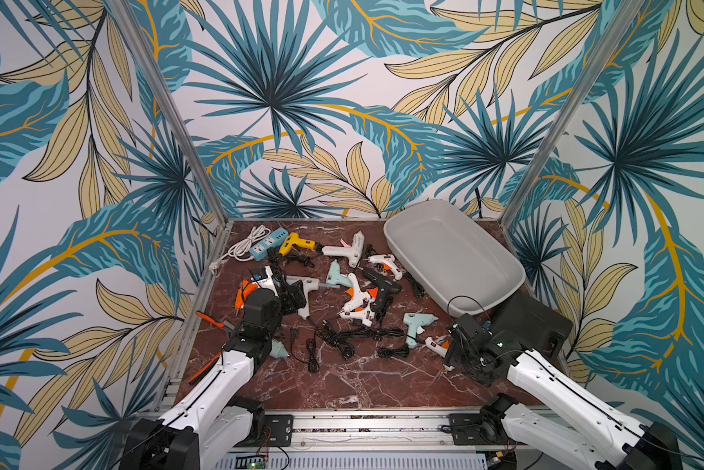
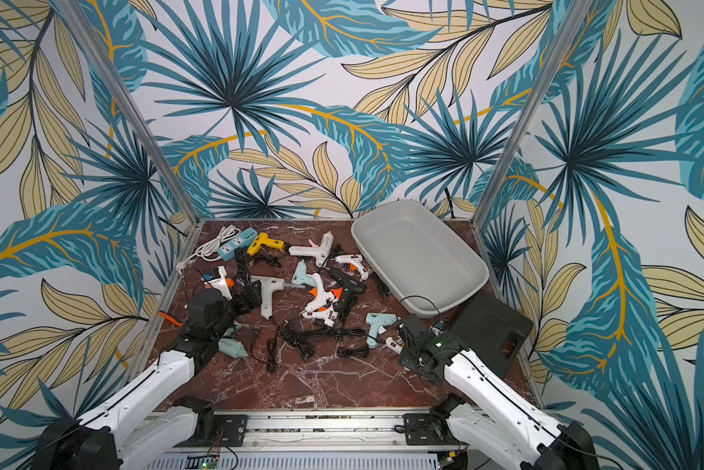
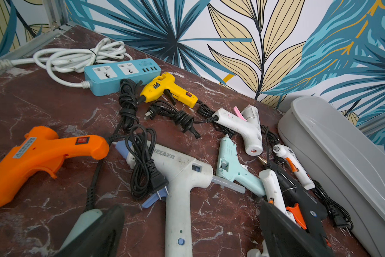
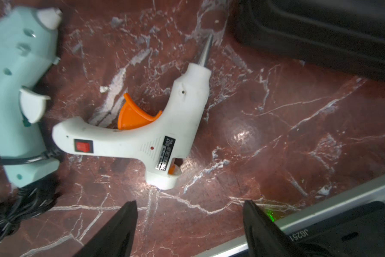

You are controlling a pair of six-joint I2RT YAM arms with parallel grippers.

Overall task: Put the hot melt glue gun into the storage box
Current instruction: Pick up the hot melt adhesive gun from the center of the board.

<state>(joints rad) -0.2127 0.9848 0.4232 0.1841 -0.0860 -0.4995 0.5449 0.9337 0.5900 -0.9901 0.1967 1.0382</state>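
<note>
White glue gun point(image 4: 155, 133): flat on the table point(image 4: 276, 133), body exposed, so I target it.
Right gripper point(image 4: 189, 202): released, empty, just short of it.
Left gripper point(image 3: 190, 204): released, idle.

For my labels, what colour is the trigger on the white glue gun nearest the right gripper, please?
Orange trigger, clearest in the right wrist view.

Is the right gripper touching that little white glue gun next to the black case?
Apart. In the right wrist view, bare tabletop shows between the white glue gun and the open jaws of the right gripper.
</note>
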